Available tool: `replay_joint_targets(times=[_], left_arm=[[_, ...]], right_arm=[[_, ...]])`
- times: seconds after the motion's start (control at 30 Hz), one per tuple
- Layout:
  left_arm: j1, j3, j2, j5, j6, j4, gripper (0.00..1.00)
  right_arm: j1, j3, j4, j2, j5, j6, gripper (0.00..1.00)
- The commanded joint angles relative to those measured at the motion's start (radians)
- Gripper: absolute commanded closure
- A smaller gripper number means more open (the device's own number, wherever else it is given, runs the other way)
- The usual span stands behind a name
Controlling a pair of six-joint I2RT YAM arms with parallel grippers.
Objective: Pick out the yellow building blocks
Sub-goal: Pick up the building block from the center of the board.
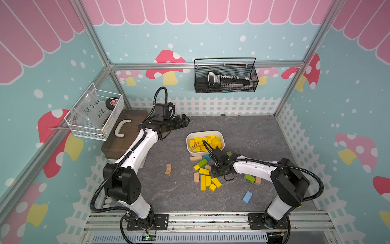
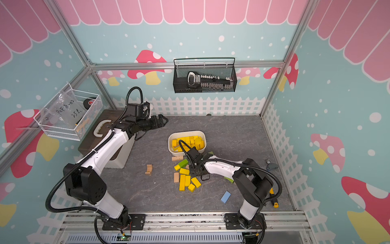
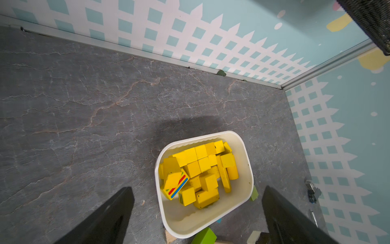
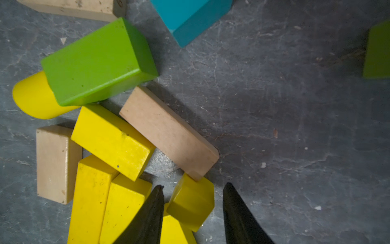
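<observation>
**Grasp step: right pincer straddles a small yellow block**

Far left, the left pincer hangs above the counter, jaws spread wide, empty, well apart from the pile. Its wrist view looks down on the white tub.

The tub holds most of the yellow building blocks, with the striped one lying on top at one end.

Just in front of the tub there is a loose pile on the counter: a handful of yellow bricks mixed with tan blocks and a green block.

The right pincer is down on that pile with its jaws narrow, either side of the small yellow block. One jaw is close against it and a gap shows at the other, so it is not clamped yet. A tan brick meets that block's far corner; whether it touches or overlaps I cannot tell.

Further right are a green arch and a light blue block, neither of them task items.

Judgement: the sort looks mostly done.
- **Next move:** shut the last gap and lift straight up so the tan brick isn't dragged, then carry the block to the tub and release it.
- **Later:** the yellow rounded block sits partly under the green block, so that pick will likely be awkward.
</observation>
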Motion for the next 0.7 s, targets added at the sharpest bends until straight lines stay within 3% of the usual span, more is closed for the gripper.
replay_joint_targets(times=[0.0,0.3,0.67], left_arm=[[-0.012,0.035,-0.011,-0.078,0.047,-0.055,0.00],[-0.068,0.014,-0.091,-0.284,0.122,-0.083,0.00],[-0.085,-0.050,-0.139,-0.310,0.121,-0.018,0.01]], right_arm=[[0.008,-0.007,-0.020,-0.014,0.025,0.015,0.55],[0.008,-0.013,-0.047,-0.016,0.045,0.052,0.63],[0.008,-0.030,-0.053,-0.036,0.058,0.078,0.66]])
